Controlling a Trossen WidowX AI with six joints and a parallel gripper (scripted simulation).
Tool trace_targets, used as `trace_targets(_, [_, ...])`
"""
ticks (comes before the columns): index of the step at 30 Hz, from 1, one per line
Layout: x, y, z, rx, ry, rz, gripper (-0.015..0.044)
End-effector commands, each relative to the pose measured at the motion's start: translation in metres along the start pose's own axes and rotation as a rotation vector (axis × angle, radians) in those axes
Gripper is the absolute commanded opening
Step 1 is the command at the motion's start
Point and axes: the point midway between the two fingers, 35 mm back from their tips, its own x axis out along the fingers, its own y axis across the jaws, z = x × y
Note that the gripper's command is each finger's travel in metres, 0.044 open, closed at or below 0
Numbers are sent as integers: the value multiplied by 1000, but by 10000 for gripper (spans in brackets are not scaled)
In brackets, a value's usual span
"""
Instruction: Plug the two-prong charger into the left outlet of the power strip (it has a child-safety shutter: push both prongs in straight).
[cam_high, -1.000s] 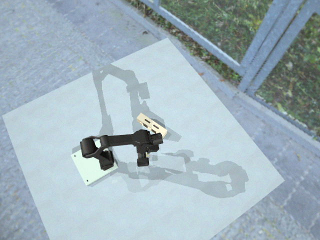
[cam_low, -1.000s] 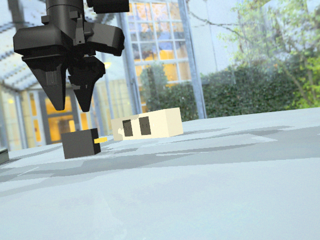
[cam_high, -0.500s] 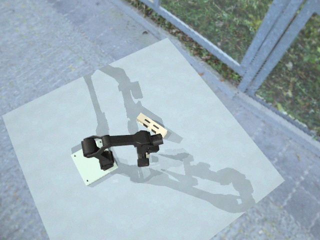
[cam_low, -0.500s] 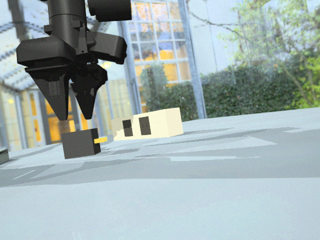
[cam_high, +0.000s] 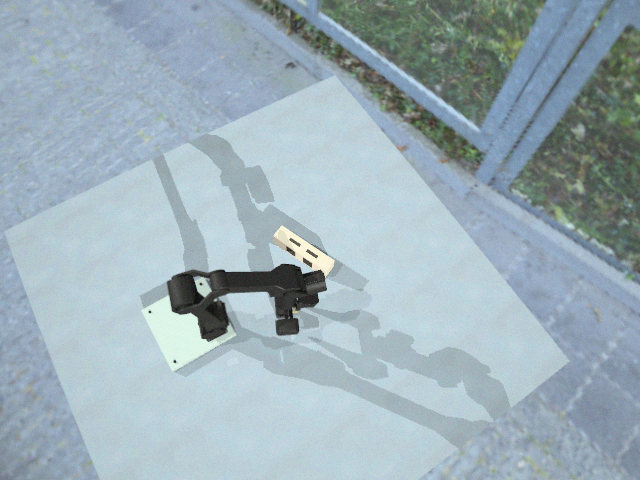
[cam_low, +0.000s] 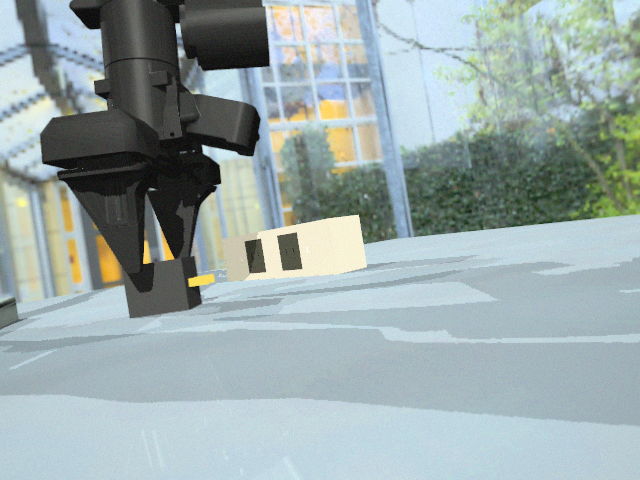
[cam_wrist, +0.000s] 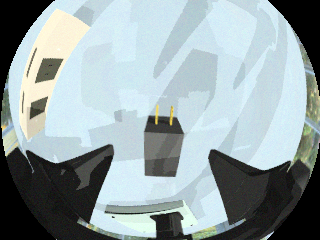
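The dark grey charger (cam_low: 170, 294) (cam_wrist: 162, 155) lies on the table top, its two yellow prongs (cam_low: 201, 280) (cam_wrist: 164, 115) level. They point up the frame in the wrist view. In the top view the arm hides most of it. My gripper (cam_low: 161, 273) (cam_wrist: 162, 154) is open, fingers down, with one fingertip on each side of the charger and a gap on both sides in the wrist view. The cream power strip (cam_high: 303, 248) (cam_low: 320, 250) (cam_wrist: 62, 37) stands apart from the charger, at the upper left in the wrist view, with two dark outlets on its side face.
The pale green base plate (cam_high: 175, 335) is under the arm's base and shows at the bottom of the wrist view. The arm's wrist hangs close to the strip's near end in the top view. Arm shadows cross the table top (cam_high: 155, 423).
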Motion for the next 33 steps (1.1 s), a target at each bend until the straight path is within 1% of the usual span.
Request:
trace_targets(1, [11, 0, -2, 0, 16, 2, 440])
trace_targets(11, [26, 0, -2, 0, 16, 2, 440])
trace_targets(18, [28, 0, -2, 0, 16, 2, 440])
trace_targets(30, [24, 0, 0, 3, 4, -1, 125])
trace_targets(33, [24, 0, 0, 3, 4, -1, 105])
